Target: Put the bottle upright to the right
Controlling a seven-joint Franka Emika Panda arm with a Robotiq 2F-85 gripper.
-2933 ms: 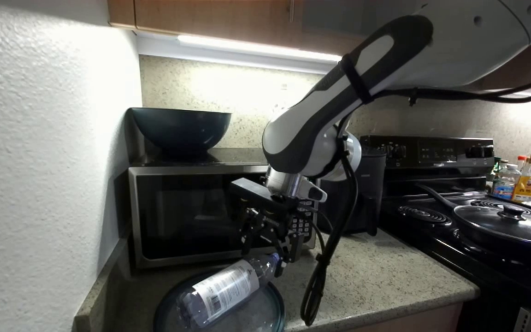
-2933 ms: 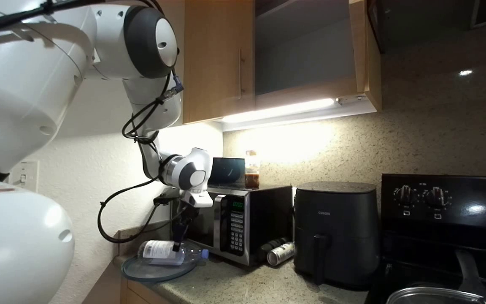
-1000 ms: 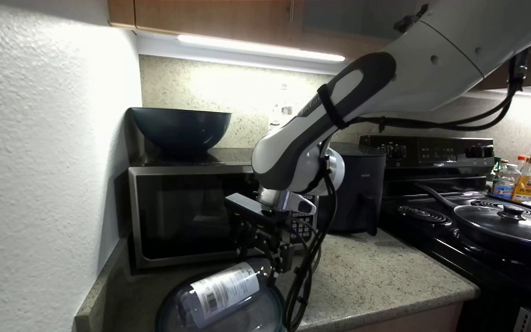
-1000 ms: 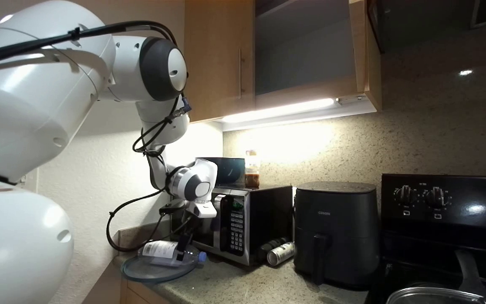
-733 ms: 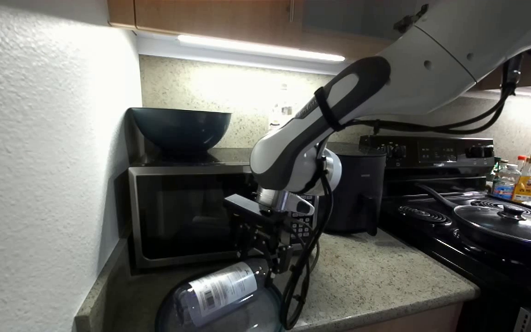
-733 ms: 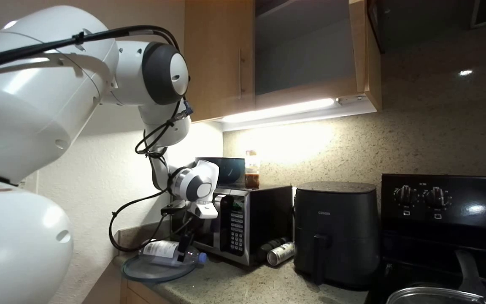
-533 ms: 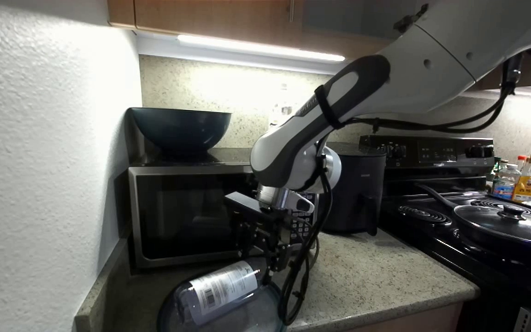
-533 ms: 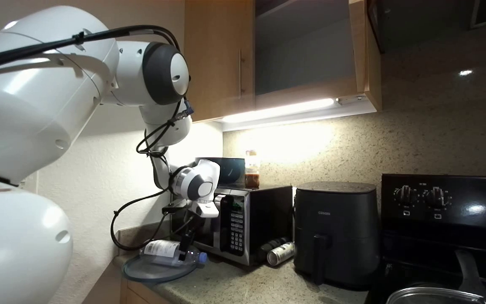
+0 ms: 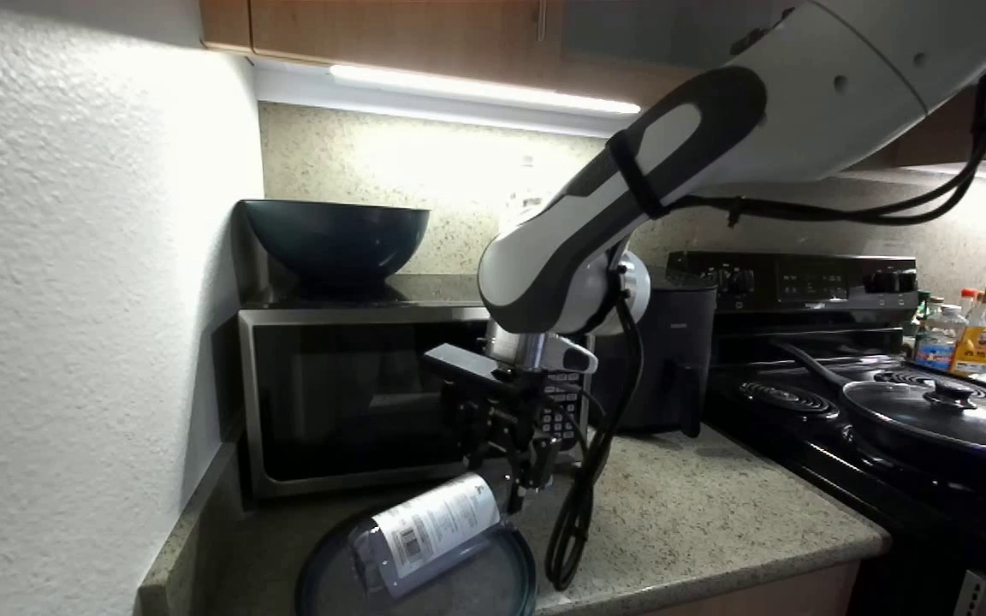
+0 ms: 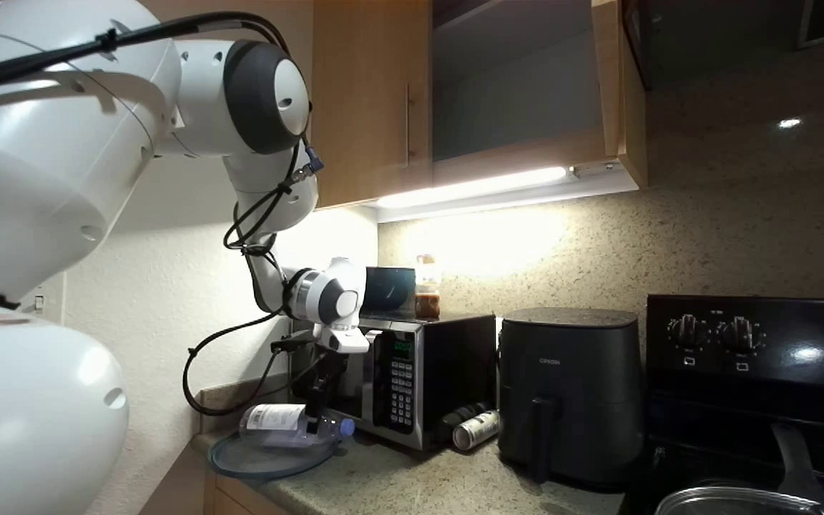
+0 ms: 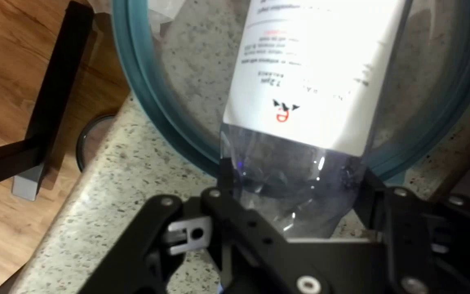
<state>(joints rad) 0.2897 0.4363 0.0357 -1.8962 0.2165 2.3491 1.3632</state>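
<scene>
The picking-up step seems to be in hand: the gripper point(image 11: 298, 175) has hold of the clear plastic bottle point(image 9: 437, 524), but the standing-up part is not yet done. In the wrist view the black fingers point(image 11: 371, 196) press on the bottle from about 9 o'clock and 3 o'clock, gripping it just past the white label point(image 11: 312, 61), which runs up to 12 o'clock. The bottle lies on its side over the round teal-rimmed lid point(image 11: 135, 61), and it is hard to tell if its bottom end touches the lid. In an exterior view the blue cap point(image 10: 347, 427) sticks out past the fingers toward 3 o'clock. In an exterior view the microwave point(image 9: 347, 402) stands near the bottle at 11 o'clock, and the black air fryer point(image 9: 677, 342) is farther off at 2 o'clock. The next move seems to call for a little lift, then a swing toward 3 o'clock, where the speckled counter point(image 9: 698, 513) is. The bottle also needs a big turn, so that the cap goes to 12 o'clock and the bottom to 6 o'clock. Then it should come down softly, and the fingers should let go only when it stands by itself. The plastic looks smooth and round, so it may slip or spin in the grip.
</scene>
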